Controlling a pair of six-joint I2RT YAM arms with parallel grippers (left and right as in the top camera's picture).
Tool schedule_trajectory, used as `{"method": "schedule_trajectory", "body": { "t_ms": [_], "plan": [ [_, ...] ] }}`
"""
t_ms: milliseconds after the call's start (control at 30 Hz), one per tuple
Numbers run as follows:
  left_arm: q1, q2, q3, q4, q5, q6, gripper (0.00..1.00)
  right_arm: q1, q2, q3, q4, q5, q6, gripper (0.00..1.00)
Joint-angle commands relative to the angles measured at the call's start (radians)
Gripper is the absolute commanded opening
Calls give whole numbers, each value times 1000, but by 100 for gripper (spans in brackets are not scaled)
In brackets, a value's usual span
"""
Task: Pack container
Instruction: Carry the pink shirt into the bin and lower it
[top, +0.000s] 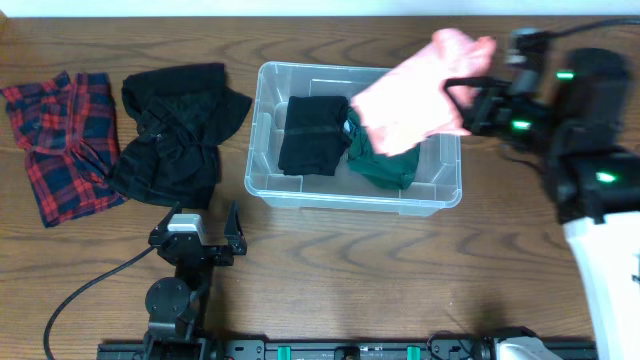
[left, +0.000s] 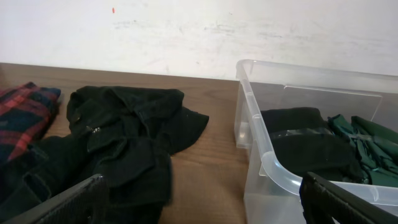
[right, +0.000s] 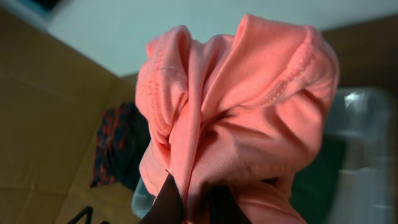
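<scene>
Partly packed. In the container (top: 262, 140): black garment (top: 312, 135), green garment (top: 385, 165). Pinched in right pincer (right: 193, 202) above: pink garment (top: 410, 95). Unpacked on worktop (top: 400, 280): black jacket (top: 175, 130), plaid shirt (top: 65, 140). Left pincer (top: 204, 222) spread.

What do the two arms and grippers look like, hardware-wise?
Both are black. The left arm has a round base joint, a silver block behind the left gripper, and a black cable looping off. The right arm is boxy, with green lights and a white lower section; the right gripper has dark fingers.
</scene>
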Motion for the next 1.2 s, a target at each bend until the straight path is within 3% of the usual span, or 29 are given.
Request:
{"method": "schedule_trajectory", "body": {
  "t_ms": [0,233,467,767,1100,1167],
  "plan": [
    [-5,-6,-30,-19,-15,-2,98,139,56,22,7,262,204,1],
    [-5,-6,-30,-19,-15,-2,98,336,204,22,9,521,541,1],
    [-5,-6,-30,-19,-15,-2,98,464,331,22,27,640,841,1],
    [-5,-6,-30,-19,-15,-2,98,575,428,22,121,696,906,2],
    [-5,-6,-30,-19,-15,-2,98,629,460,22,128,692,886,1],
    [-5,-6,-30,-19,-15,-2,98,639,460,22,136,690,870,7]
  ]
}}
